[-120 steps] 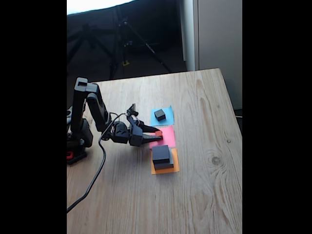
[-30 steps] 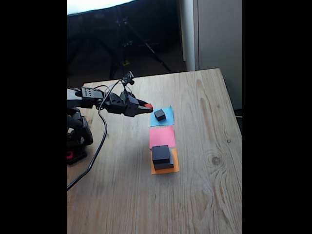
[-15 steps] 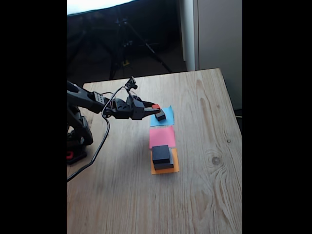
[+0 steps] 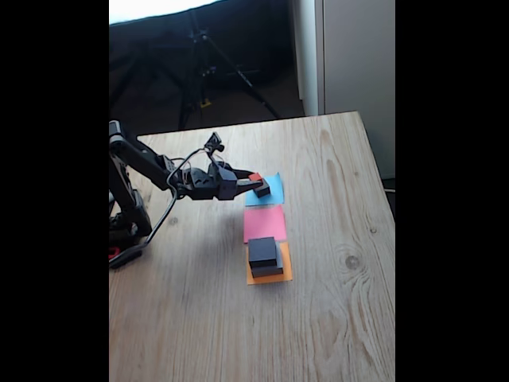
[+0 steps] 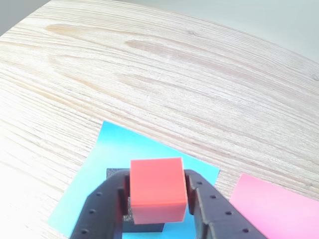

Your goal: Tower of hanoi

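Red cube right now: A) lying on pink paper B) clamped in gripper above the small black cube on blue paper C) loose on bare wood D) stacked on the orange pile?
B: the gripper clamps the red cube over the small black cube on the blue paper.

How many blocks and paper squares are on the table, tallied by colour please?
Red blocks: 1, the red cube held by the gripper
Black blocks: 2, small black cube, medium black block
Grey blocks: 1, grey block
Paper squares: 3, blue, pink, orange
Total: 7
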Robot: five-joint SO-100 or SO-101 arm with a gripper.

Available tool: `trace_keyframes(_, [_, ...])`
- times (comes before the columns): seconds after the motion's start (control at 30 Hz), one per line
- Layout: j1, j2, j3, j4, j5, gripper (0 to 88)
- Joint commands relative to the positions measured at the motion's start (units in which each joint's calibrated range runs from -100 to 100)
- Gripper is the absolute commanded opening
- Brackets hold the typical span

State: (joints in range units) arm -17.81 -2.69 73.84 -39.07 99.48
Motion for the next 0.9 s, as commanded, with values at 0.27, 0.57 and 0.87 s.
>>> trace_keyframes(0.27, [-0.62, 3.53, -4.75, -3.22, 0.52, 3.3])
trace_keyframes(0.57, [-1.45, 5.27, -4.75, -4.43, 0.52, 3.9])
trace_keyframes(0.87, [-1.70, 7.01, -6.02, -5.57, 0.52, 4.4])
